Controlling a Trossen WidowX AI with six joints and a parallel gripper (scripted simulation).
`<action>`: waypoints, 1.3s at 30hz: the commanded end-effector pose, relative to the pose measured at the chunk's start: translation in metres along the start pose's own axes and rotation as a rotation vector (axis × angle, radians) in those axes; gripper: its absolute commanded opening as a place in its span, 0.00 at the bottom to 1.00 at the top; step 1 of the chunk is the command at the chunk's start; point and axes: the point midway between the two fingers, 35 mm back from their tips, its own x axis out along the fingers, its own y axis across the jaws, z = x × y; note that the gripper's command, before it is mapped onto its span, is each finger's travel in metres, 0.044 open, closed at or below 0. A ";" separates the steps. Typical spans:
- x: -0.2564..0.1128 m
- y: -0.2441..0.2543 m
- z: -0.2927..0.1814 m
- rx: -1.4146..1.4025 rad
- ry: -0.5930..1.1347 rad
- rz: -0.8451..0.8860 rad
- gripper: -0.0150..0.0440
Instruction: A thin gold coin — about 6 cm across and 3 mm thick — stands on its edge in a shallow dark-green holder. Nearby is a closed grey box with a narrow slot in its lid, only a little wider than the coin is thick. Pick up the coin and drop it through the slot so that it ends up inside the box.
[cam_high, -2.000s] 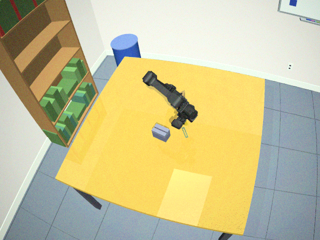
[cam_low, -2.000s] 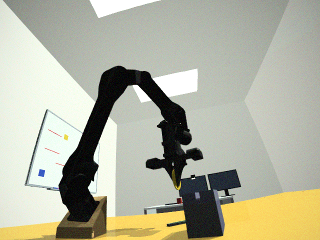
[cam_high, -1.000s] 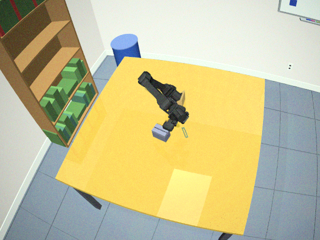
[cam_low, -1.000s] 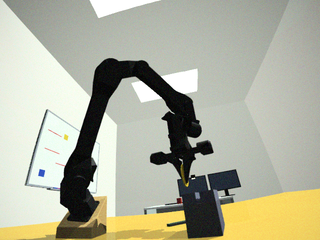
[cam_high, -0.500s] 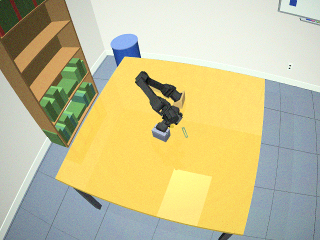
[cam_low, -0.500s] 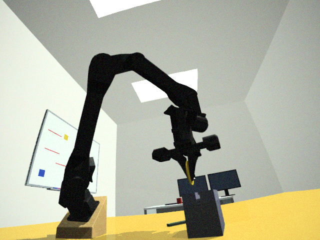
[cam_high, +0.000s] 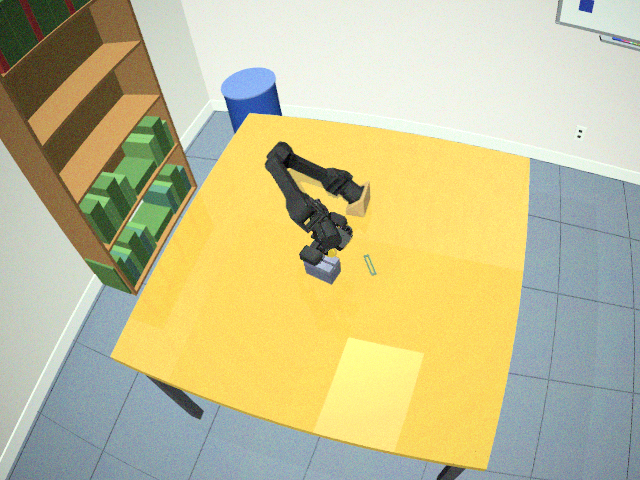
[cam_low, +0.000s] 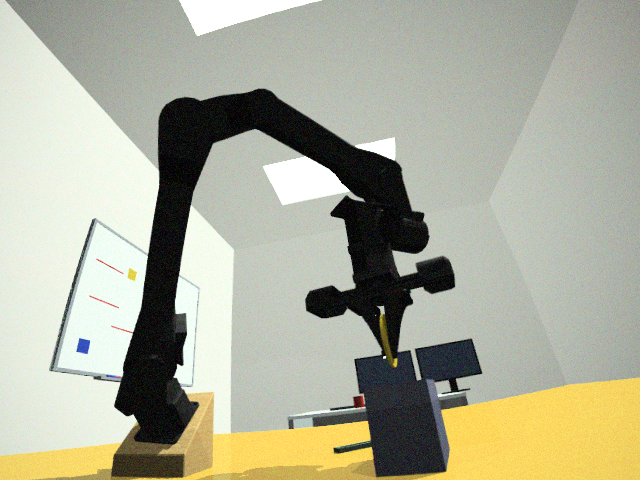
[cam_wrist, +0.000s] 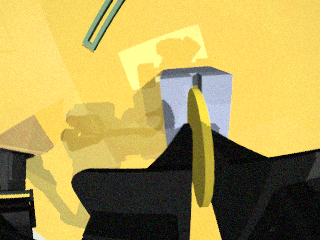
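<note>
The gold coin (cam_high: 332, 252) (cam_low: 387, 338) (cam_wrist: 202, 155) is held on edge between the fingertips of my gripper (cam_low: 391, 348), which is shut on it. The coin hangs above the grey box (cam_high: 320, 272) (cam_low: 405, 434) (cam_wrist: 220, 95), with a small gap between its lower edge and the lid in the exterior view. In the wrist view the slot (cam_wrist: 197, 80) runs nearly in line with the coin; the coin and fingers hide most of it. The green holder (cam_high: 367, 264) (cam_low: 352, 446) (cam_wrist: 89, 46) is empty and lies beside the box on the table.
The arm's wooden base block (cam_high: 358, 207) (cam_low: 149, 465) (cam_wrist: 30, 136) stands on the yellow table (cam_high: 439, 310) behind the box. A bookshelf (cam_high: 98, 129) and a blue bin (cam_high: 250, 85) stand beyond the table's edges.
</note>
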 end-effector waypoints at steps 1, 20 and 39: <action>-0.001 -0.006 -0.012 -0.001 0.003 -0.006 0.25; 0.000 -0.008 -0.017 0.002 0.005 0.000 0.25; 0.000 -0.010 -0.021 -0.002 0.004 0.002 0.25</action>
